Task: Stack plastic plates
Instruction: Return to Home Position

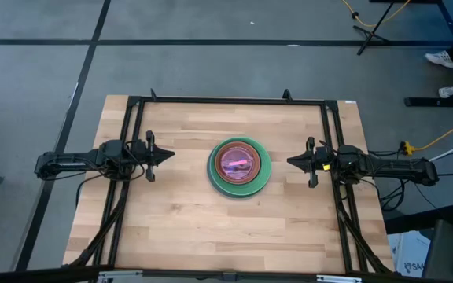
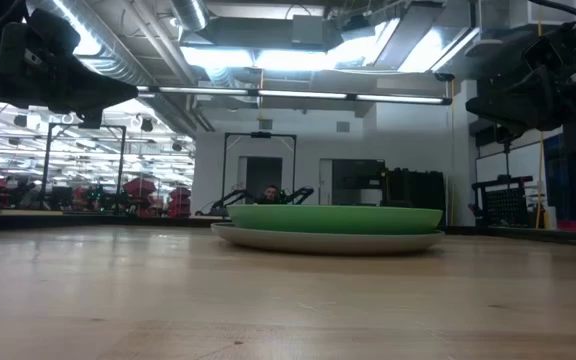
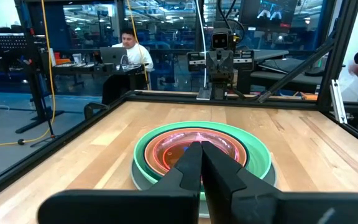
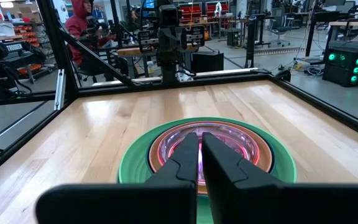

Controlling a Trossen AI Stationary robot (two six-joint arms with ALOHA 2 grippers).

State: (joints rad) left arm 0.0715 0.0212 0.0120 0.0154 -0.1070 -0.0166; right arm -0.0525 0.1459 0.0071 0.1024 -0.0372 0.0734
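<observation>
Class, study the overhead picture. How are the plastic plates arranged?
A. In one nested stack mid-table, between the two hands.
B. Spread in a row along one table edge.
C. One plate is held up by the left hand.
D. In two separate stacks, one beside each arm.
A: a single stack of plates lies centred, with the left hand and right hand both shut and clear of it on either side.

A pale wooden table [image 1: 179, 196] lay inside a black metal frame [image 1: 226, 100]. From above, white shoes [image 1: 443, 59] stood on the grey floor at two o'clock from it, and a yellow cable [image 1: 439, 138] trailed at three o'clock. Beyond the table, a person [image 3: 131, 50] sat at a laptop [image 3: 112, 56].
</observation>
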